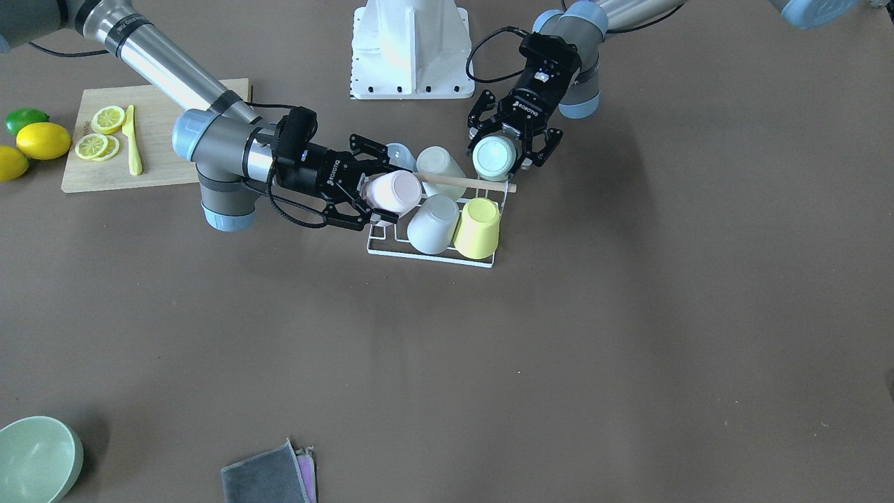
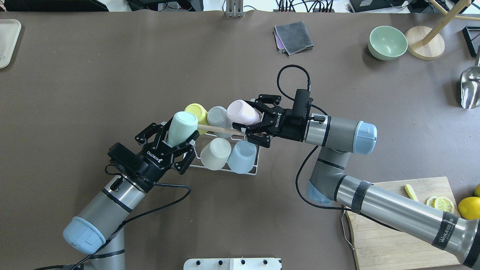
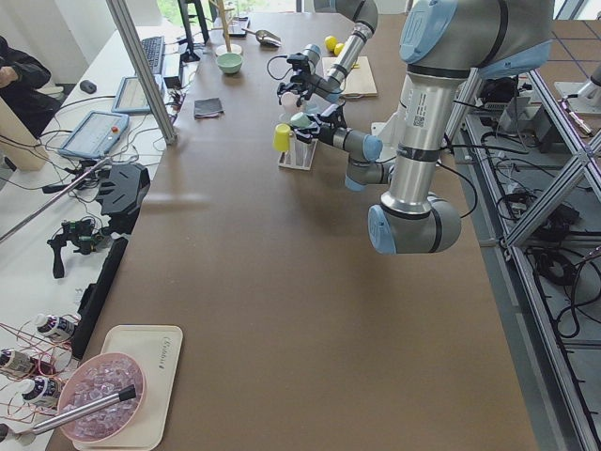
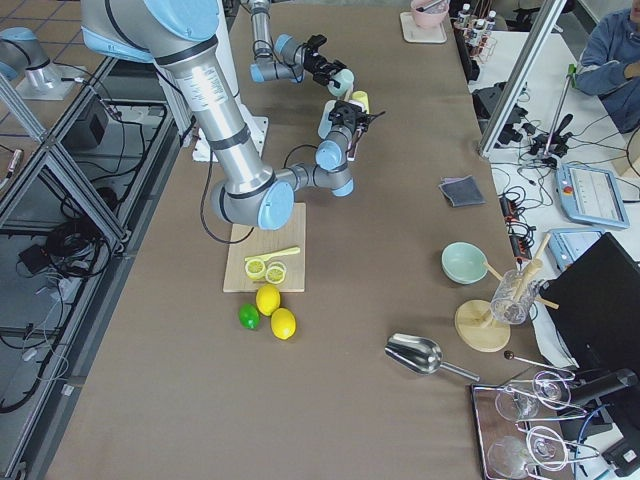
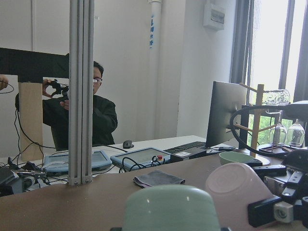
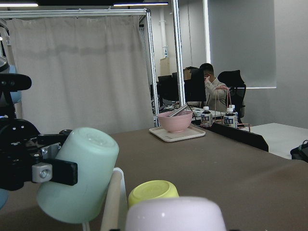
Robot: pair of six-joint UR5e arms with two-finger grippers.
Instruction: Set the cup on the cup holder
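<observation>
Overhead exterior, white wire cup holder (image 2: 219,130)

Mid-desk white wire cup holder with wooden rod (image 2: 217,129) is packed: yellow plastic cup (image 2: 195,111), grey cup (image 2: 218,116), white cup (image 2: 215,153), pale-blue cup (image 2: 242,156). The left gripper (image 2: 179,131), releasing the mint-green cup (image 2: 182,125), blocks its left-edge side. The right gripper (image 2: 247,114), releasing the pink cup (image 2: 243,111), blocks its right-edge side. Bare brown desk (image 2: 93,75) stretches toward the left edge.

1. Table (image 2: 112,75): smooth, matt brown.
2. Holder (image 1: 419,256): thin wire with a white coating. Its rod (image 1: 461,181) is pale bare wood.
3. Pink cup (image 1: 394,192) and mint cup (image 1: 494,157): smooth, matt, plastic-looking.
4. Right arm (image 2: 393,213): satin silver metal tube.
5. Board (image 2: 393,225): pale, matt, grained wood.
6. Cloth (image 2: 294,35): soft grey fabric.
7. Bowl (image 2: 388,43): smooth green, faint sheen.
8. Scoop (image 2: 470,88): shiny metal.
</observation>
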